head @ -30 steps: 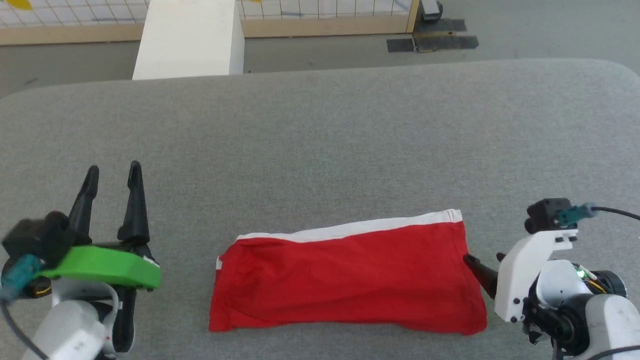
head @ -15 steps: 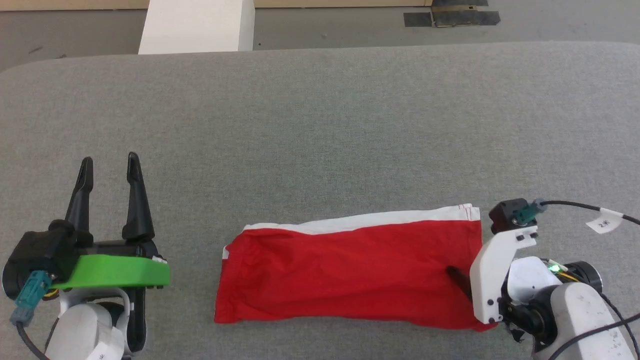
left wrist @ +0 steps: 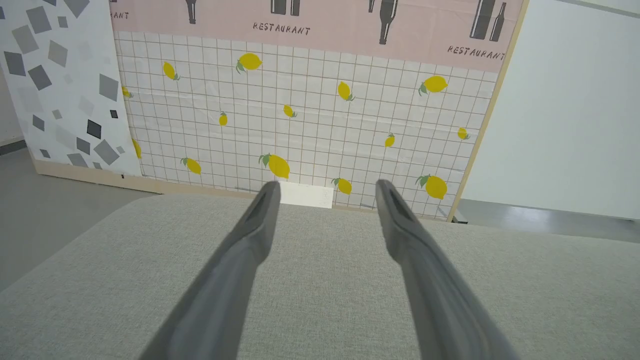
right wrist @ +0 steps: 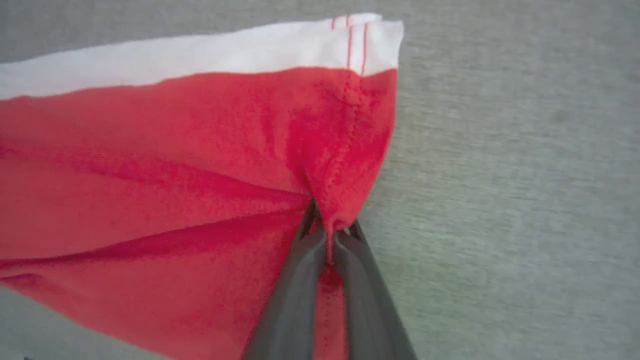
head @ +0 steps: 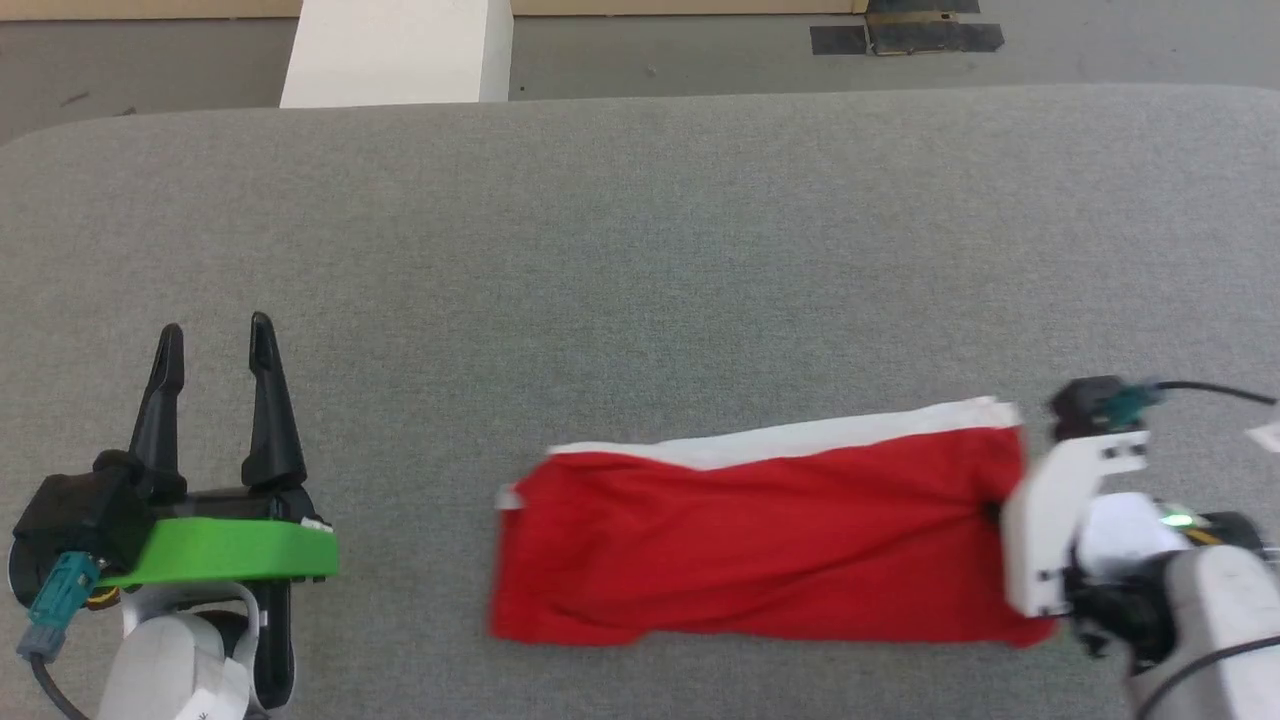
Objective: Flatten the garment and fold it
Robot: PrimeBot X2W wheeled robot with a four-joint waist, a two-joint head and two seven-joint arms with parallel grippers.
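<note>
1. The red shorts (head: pixel 760 540) are spread fairly flat near the worktop's (head: pixel 640 250) front edge, toward its right.
2. Their right edge is pinched by the right gripper (right wrist: pixel 330 230).
3. The left gripper (head: pixel 215 332) is held wide, empty — folding is judged unfinished.

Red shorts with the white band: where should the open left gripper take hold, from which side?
The short left edge of the bright red fabric shorts, about midway, coming low from the robot's left with the left gripper. That edge lies flat and free on the grey padded table, opposite the edge the right gripper pinches, so pulling apart should flatten it.
</note>
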